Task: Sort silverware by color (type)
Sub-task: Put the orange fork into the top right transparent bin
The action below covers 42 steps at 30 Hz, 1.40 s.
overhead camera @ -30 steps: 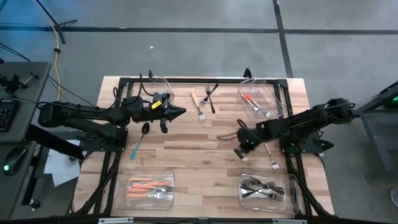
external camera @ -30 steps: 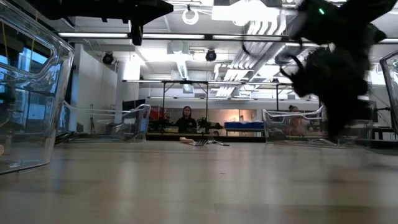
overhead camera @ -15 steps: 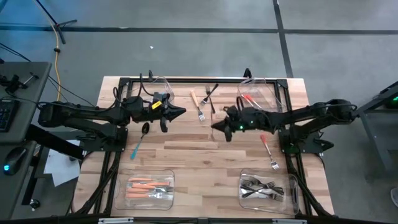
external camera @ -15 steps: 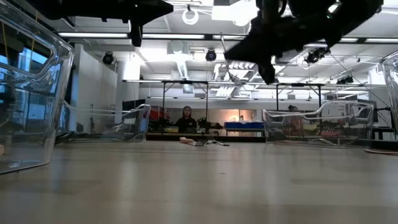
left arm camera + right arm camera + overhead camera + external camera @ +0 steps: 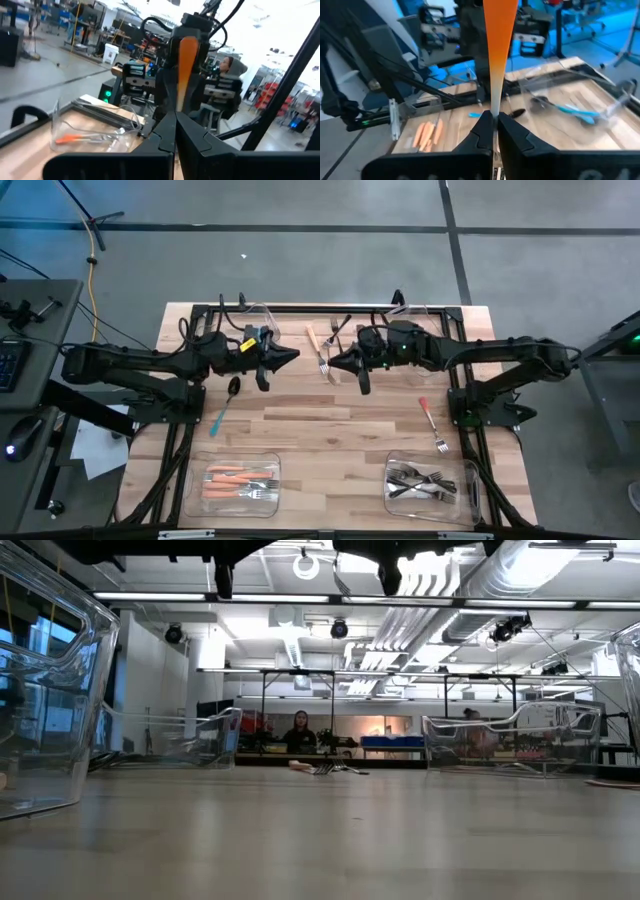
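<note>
My right gripper (image 5: pixel 332 361) hovers over the far middle of the table, level and pointing left. It is shut on a piece of silverware with an orange handle (image 5: pixel 499 50), which the left wrist view shows upright (image 5: pixel 186 65). Whether it is a fork or a spoon is hidden. My left gripper (image 5: pixel 294 358) faces it a short way to the left, shut and holding nothing. Loose silverware lies flat on the table: an orange-handled fork (image 5: pixel 319 350) beside black forks (image 5: pixel 340 330), a teal spoon (image 5: pixel 224 406) and a red-handled fork (image 5: pixel 432 423). My right gripper pinches the narrow lower end of the orange handle (image 5: pixel 495 106) between its two fingers (image 5: pixel 512 132). The fingers are level and come from the table's right. The handle stands up above them, clear of the table. The fingers hide the end below them.
Clear bins stand at the corners. The near left one (image 5: pixel 272 465) holds orange pieces, the near right one (image 5: pixel 470 480) dark ones and the far right one (image 5: pixel 440 330) red ones. Another is at the far left (image 5: pixel 268 315). A black frame (image 5: pixel 300 308) rims the table.
My right gripper has risen from the table right of the middle. It has gone toward the far edge and the left, and has turned from pointing down to level. It has stayed shut and now faces my left gripper.
</note>
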### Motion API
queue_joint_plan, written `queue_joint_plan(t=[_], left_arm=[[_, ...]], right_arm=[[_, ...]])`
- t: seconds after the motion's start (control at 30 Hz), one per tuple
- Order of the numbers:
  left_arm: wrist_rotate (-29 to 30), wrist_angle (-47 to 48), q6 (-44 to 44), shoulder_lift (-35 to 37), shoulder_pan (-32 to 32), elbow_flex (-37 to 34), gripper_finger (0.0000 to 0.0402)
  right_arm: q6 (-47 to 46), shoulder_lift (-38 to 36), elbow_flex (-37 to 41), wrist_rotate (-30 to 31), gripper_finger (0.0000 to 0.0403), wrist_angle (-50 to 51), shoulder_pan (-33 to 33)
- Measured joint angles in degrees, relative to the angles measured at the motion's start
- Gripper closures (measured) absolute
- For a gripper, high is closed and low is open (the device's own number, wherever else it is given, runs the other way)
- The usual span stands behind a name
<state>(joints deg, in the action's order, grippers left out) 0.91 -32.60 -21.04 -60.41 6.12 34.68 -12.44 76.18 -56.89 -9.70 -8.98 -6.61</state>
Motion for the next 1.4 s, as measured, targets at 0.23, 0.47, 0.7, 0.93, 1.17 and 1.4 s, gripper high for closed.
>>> queue_joint_plan(t=[0.23,0.47,0.7,0.93,1.17,1.4], left_arm=[[0.0,0.2,4.7,-1.3,-0.9,1.0,0.0401],[0.0,0.4,3.7,-2.9,-0.9,1.0,0.0401],[0.0,0.0,3.7,-2.8,-0.9,1.0,0.0401],[0.0,1.5,3.6,-2.8,-0.9,1.0,0.0401],[0.0,1.6,3.7,-2.8,-0.9,1.0,0.0401],[0.0,1.8,3.7,-2.8,-0.9,1.0,0.0401]], right_arm=[[0.6,0.0,-0.4,-1.0,0.0403,0.4,-1.0],[0.5,0.0,-0.4,-1.6,0.0403,0.3,-0.9],[0.2,-1.9,-0.8,-0.2,0.0403,8.0,-2.9],[3.3,-4.2,-8.7,7.1,0.0403,36.1,-11.9],[3.7,-4.2,-10.6,17.0,0.0403,53.0,-24.4],[3.9,-3.7,-4.0,21.5,0.0403,61.0,-34.6]])
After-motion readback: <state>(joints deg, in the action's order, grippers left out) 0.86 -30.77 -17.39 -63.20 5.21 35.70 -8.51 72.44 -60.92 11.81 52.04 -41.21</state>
